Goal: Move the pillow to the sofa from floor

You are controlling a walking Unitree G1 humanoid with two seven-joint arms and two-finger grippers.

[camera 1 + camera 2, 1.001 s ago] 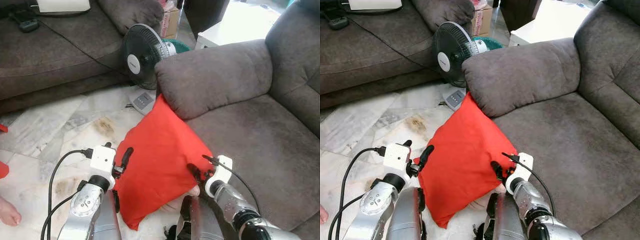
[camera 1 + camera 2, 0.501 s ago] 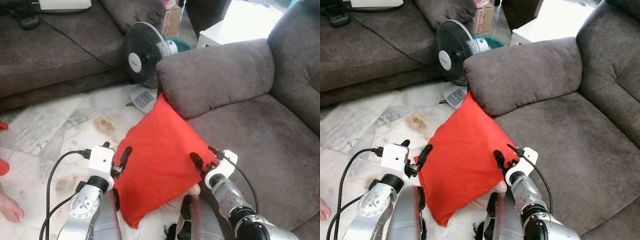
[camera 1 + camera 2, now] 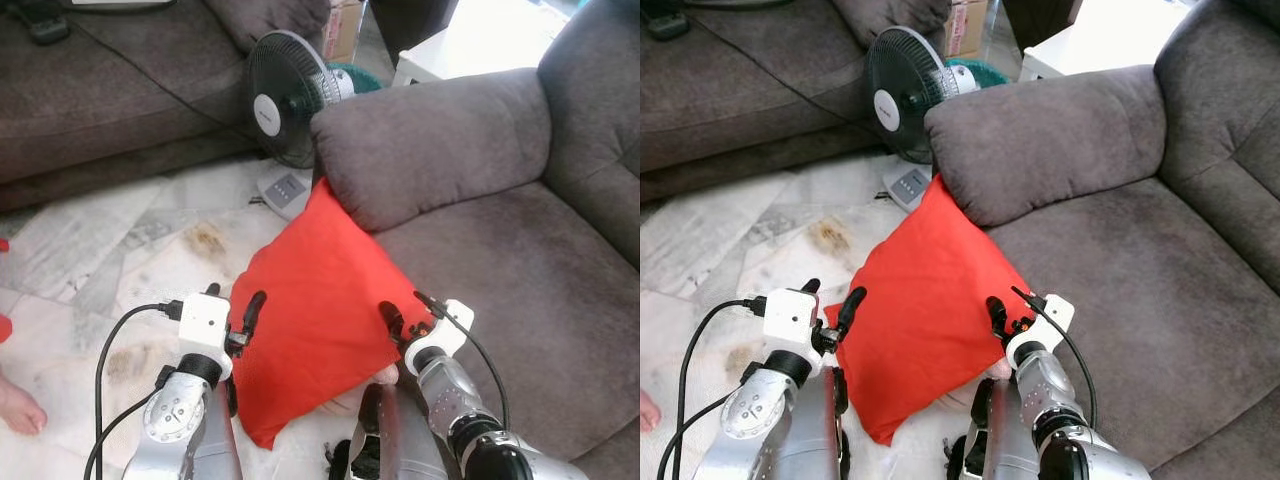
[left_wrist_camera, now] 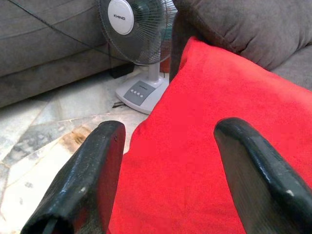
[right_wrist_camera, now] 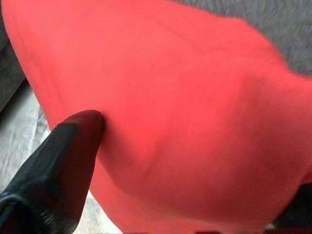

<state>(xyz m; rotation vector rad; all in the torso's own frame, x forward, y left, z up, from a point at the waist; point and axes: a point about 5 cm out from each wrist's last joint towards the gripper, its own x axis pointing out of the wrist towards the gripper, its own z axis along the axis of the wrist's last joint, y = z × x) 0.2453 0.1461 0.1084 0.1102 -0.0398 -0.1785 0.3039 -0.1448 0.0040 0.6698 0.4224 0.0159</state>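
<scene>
Both grippers (image 3: 248,318) (image 3: 392,325) against red pillow (image 3: 315,300), fan (image 4: 136,29) behind.

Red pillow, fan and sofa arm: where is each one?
red pillow (image 3: 315,300), left eye view, middle of its face.
fan (image 3: 278,100), left eye view, on its round grille.
sofa arm (image 3: 430,145), left eye view, top of the padded armrest.

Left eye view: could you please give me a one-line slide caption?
Both grippers, left and right, press a red pillow between them beside the grey sofa.
</scene>
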